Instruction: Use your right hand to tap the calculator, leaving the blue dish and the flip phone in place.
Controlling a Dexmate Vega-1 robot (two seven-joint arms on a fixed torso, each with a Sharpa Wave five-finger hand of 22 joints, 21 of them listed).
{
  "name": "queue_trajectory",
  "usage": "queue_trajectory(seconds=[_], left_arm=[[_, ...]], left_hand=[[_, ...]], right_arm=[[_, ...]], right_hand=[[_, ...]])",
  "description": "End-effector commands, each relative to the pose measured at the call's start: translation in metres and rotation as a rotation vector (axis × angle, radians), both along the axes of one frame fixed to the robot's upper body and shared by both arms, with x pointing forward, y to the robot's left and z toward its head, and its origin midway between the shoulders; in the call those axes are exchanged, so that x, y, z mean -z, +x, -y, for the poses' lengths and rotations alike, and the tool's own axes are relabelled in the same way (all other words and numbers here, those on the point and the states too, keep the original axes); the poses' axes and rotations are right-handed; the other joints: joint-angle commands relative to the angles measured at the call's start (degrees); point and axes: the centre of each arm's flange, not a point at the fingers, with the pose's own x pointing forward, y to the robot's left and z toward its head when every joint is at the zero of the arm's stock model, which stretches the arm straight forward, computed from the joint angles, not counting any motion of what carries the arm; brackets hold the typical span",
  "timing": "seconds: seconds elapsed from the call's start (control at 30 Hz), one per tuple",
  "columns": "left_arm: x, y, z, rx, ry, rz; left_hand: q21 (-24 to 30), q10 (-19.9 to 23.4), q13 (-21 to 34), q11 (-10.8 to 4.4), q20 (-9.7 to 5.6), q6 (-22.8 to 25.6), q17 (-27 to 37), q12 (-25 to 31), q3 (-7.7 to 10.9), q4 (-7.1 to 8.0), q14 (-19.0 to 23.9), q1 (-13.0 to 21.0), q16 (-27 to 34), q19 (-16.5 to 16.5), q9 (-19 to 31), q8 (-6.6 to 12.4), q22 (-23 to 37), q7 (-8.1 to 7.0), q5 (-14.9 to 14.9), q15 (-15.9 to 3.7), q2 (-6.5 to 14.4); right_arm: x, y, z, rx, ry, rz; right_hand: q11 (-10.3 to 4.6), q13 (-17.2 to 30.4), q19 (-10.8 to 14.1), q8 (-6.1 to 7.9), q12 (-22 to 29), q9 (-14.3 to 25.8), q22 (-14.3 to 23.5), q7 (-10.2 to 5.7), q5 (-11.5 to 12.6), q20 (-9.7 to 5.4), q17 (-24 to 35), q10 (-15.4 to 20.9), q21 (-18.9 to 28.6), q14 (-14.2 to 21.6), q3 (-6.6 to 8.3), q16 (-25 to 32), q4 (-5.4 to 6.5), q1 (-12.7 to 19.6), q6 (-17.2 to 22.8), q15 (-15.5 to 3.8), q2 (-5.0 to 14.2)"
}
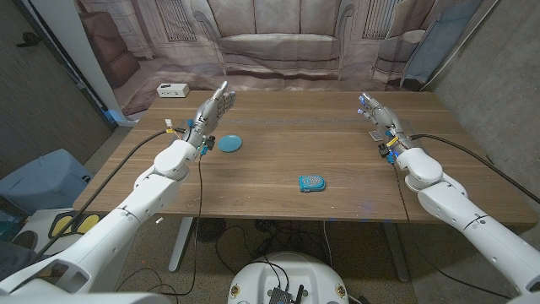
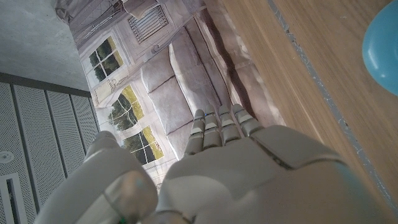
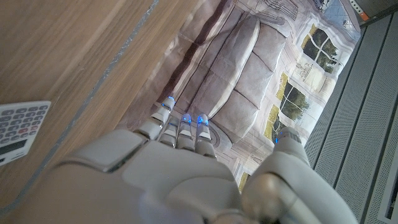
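A small pale calculator point(image 1: 375, 135) lies on the wooden table point(image 1: 278, 160) at the right, just beside my right hand point(image 1: 377, 115); its grey keys show in the right wrist view point(image 3: 22, 132). My right hand point(image 3: 180, 168) is open, fingers stretched out together toward the far edge, holding nothing. The blue dish point(image 1: 229, 143) sits left of centre, close to my left hand point(image 1: 215, 105); its rim shows in the left wrist view point(image 2: 382, 50). My left hand point(image 2: 236, 168) is open too, fingers straight. A teal flip phone point(image 1: 311, 182) lies near the front middle.
A printed backdrop of a sofa point(image 1: 278, 42) hangs behind the table's far edge. A white box point(image 1: 172, 89) sits on the table at the back left corner. A blue bin point(image 1: 42, 177) stands on the floor to the left. Cables trail from both wrists.
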Motion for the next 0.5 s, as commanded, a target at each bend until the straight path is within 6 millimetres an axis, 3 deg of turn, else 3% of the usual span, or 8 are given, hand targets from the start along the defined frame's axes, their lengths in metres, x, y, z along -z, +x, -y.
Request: queue_trajectory(seconds=[0.03,0.17,0.27,0.5], left_arm=[[0.0,0.005,0.004,0.023,0.001,-0.011],[0.004,0.007,0.01,0.048,-0.004,-0.023],[0.005,0.007,0.011,0.057,0.003,-0.025],[0.004,0.006,0.008,0.056,0.008,-0.021]], left_hand=[[-0.1,0.2,0.1,-0.04,-0.28,0.1,0.1,-0.1,0.13,-0.41,-0.2,0.3,0.1,0.0,0.2,0.03,0.2,-0.13,-0.2,-0.27,0.5],[-0.1,0.2,0.1,-0.12,-0.28,-0.3,0.1,-0.1,0.12,-0.44,-0.2,0.3,0.1,0.1,0.2,-0.11,0.2,0.07,-0.2,-0.24,0.5],[-0.1,0.2,0.1,-0.11,-0.25,-0.5,0.1,-0.1,0.12,-0.47,-0.1,0.3,0.2,0.1,0.2,-0.15,0.2,0.12,-0.2,-0.24,0.6],[-0.1,0.1,0.1,-0.1,-0.19,-0.6,0.1,-0.1,0.13,-0.52,-0.1,0.3,0.2,0.1,0.2,-0.16,0.2,0.03,-0.2,-0.28,0.6]], right_arm=[[-0.001,-0.003,-0.013,-0.139,0.057,0.005],[0.001,-0.003,-0.019,-0.178,0.07,-0.004],[0.002,-0.004,-0.024,-0.189,0.073,-0.002],[0.011,-0.002,-0.028,-0.231,0.091,-0.016]], right_hand=[[0.18,0.1,1.0,-0.29,-0.1,0.1,0.1,0.09,0.2,0.05,0.1,0.7,0.4,0.8,-0.01,0.4,-0.44,0.8,-0.5,0.11,-0.07],[0.41,0.1,1.2,0.18,-0.2,0.1,0.1,-0.94,0.1,0.1,0.2,1.0,0.1,1.0,-0.1,0.2,-0.34,0.7,1.1,0.23,-0.2],[0.42,0.1,1.3,0.59,-0.3,0.1,0.1,-0.67,0.1,0.13,0.2,1.1,-0.1,1.1,-0.09,0.1,-0.27,0.7,2.4,0.21,-0.15],[0.28,0.1,2.0,-0.33,-0.3,0.1,0.1,-0.34,0.1,0.17,0.2,1.8,-0.2,1.8,-0.09,0.1,-0.27,0.9,0.8,0.02,-0.22]])
